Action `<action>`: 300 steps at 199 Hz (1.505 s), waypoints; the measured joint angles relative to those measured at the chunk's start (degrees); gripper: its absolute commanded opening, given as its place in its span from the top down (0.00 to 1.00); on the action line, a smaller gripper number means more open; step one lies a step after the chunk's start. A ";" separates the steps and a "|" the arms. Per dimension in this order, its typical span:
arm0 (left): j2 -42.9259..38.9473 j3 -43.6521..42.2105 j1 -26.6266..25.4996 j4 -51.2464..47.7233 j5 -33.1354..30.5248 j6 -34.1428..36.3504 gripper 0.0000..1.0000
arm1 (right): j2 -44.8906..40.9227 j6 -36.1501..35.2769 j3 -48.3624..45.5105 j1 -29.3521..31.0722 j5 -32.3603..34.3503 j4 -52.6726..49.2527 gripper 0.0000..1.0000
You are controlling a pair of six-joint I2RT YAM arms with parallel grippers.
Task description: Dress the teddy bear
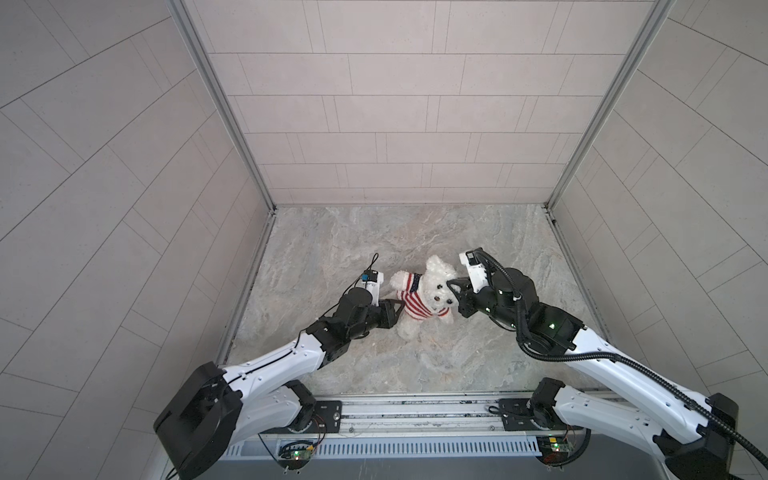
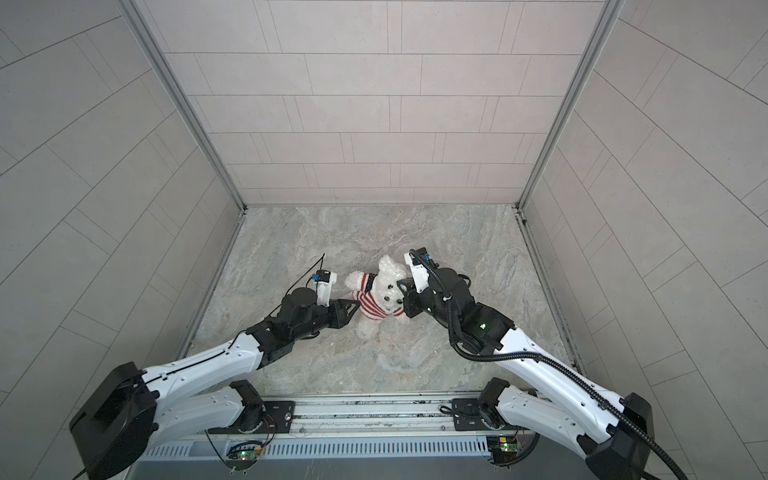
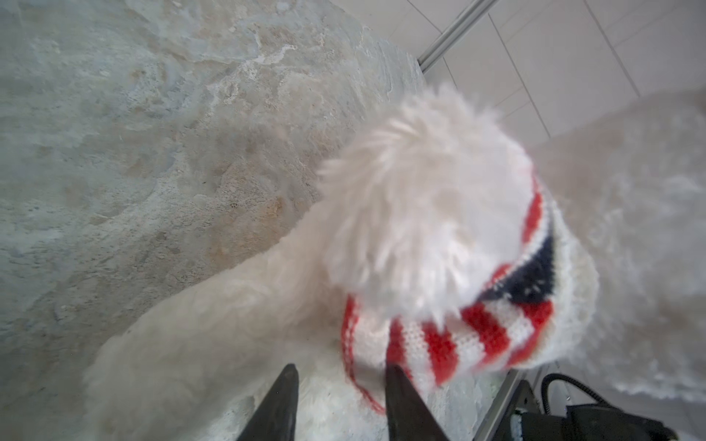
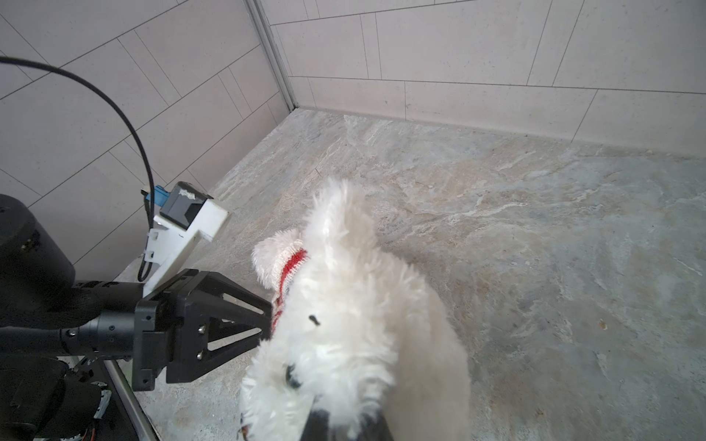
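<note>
While the teddy bear (image 1: 435, 293) lies near the middle of the marble table (image 1: 374, 365), its bare legs trail toward 6 o'clock, nearest the arm bases. Above them the striped sweater (image 1: 413, 305) covers the trunk, with one sleeve on the arm reaching to 10 o'clock. At the bear's 8 o'clock the left gripper (image 3: 341, 382) has its jaws partly apart, one fingertip at the knitted hem. I cannot tell whether it has any hold on the knit. At 3 o'clock the right gripper (image 4: 345, 429) is pinched nearly closed on the fur of the head. Beyond, toward 12 o'clock, are bare marble and the tiled back wall (image 1: 395, 124). The bear looks light, soft and squashy, so long fur would likely slide out of a shallow pinch. An ear root or a limb seems the surer hold, and the stretchy hem the place to tug the knit down. Both top views give the whole sprawl and both arms. Only the left wrist view shows the navy patch close up and the hem at the fingertip. Only the right wrist view shows the left gripper side-on, nosed against the stripes, and the bead eyes close up.
</note>
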 measured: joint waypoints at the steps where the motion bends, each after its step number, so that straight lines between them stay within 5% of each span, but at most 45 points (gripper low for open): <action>1: 0.02 0.00 0.00 0.07 0.00 0.00 0.65 | -0.02 0.00 -0.02 0.00 -0.02 0.00 1.00; 101: -0.92 0.00 0.28 7.30 4.02 -1.20 0.58 | -1.05 -0.04 -1.20 0.00 -0.42 0.76 1.00; 181: -1.16 -0.55 1.88 7.72 3.65 -3.69 1.00 | -1.70 -0.02 -1.42 0.00 -0.63 1.03 1.00; 286: -0.11 -2.99 3.96 7.26 0.87 -7.80 1.00 | -5.84 2.36 -4.13 -0.24 1.55 1.49 1.00; 300: 0.00 -3.02 3.98 7.61 1.38 -7.82 0.91 | -5.88 2.60 -4.17 -0.26 1.60 1.55 1.00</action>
